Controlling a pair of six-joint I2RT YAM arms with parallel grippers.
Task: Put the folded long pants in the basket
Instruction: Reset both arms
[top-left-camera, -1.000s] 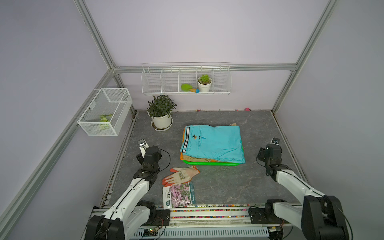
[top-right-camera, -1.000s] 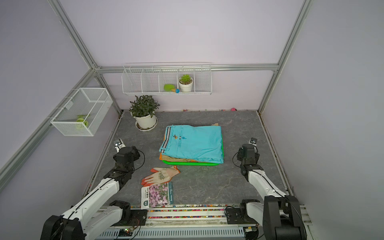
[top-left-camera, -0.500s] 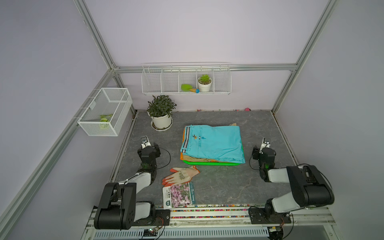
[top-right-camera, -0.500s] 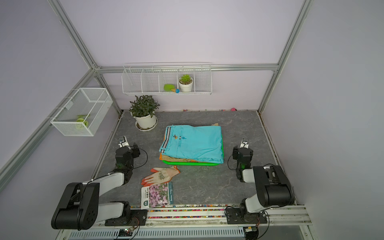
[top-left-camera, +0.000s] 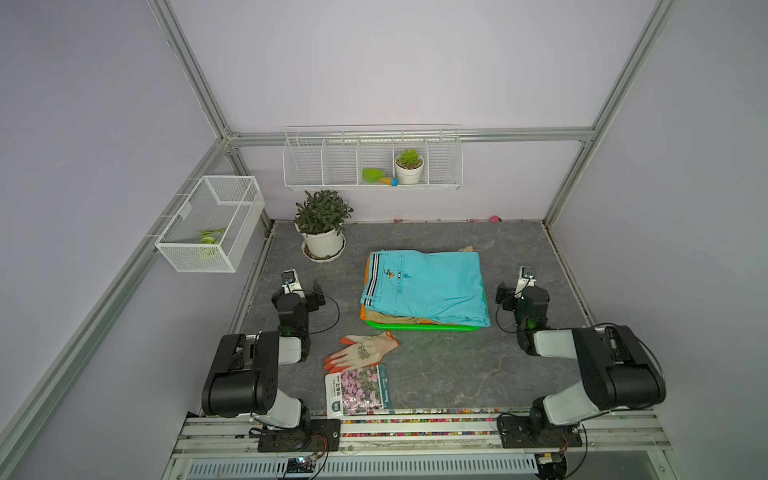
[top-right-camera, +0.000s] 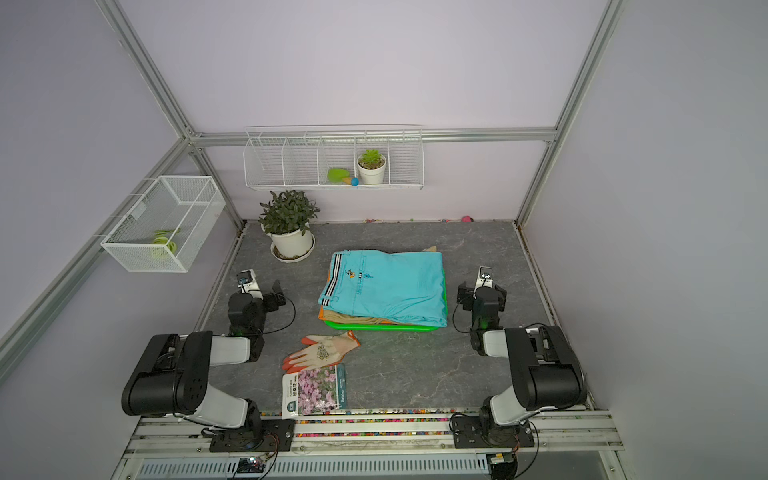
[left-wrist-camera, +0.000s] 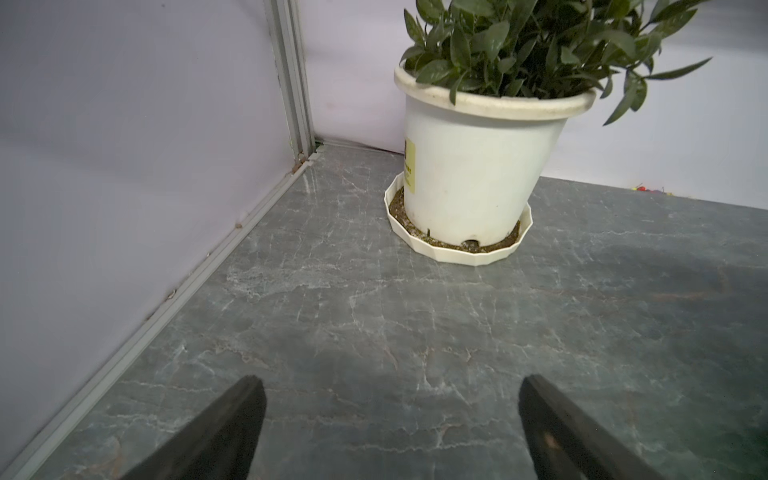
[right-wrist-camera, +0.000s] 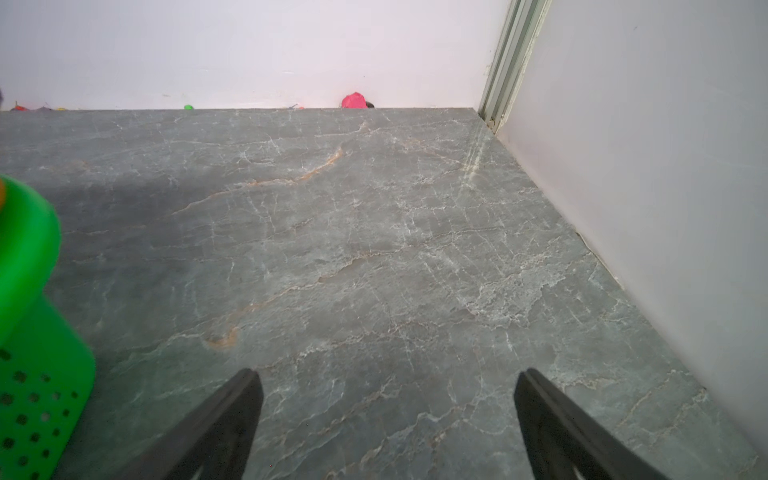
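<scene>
Left hand (left-wrist-camera: 390, 380) sits low over the table (top-left-camera: 436, 365), well to the left of the basket (top-left-camera: 419, 328), its two dark fingers (left-wrist-camera: 224, 424) spread wide with only bare grey surface between them. Off the basket's far left corner, a potted plant (top-left-camera: 323, 232) stands upright in a white saucer. Just off the basket's near left corner lies a work glove (top-left-camera: 363, 351) with orange fingertips. Right up against the glove, farther from the basket, is a seed packet (top-left-camera: 359, 388) printed with pink flowers. The folded long pants (top-left-camera: 428, 286) rest in the basket as a stack that covers almost all of it. A turquoise pair with a striped waistband is on top, khaki and orange edges show beneath along the near left side, and only the green near rim and part of the right rim show. Close beside the basket's right side, not touching it, the right hand (right-wrist-camera: 387, 372) is likewise spread wide and holds nothing. The basket's perforated green wall shows at the edge of the right wrist view.
</scene>
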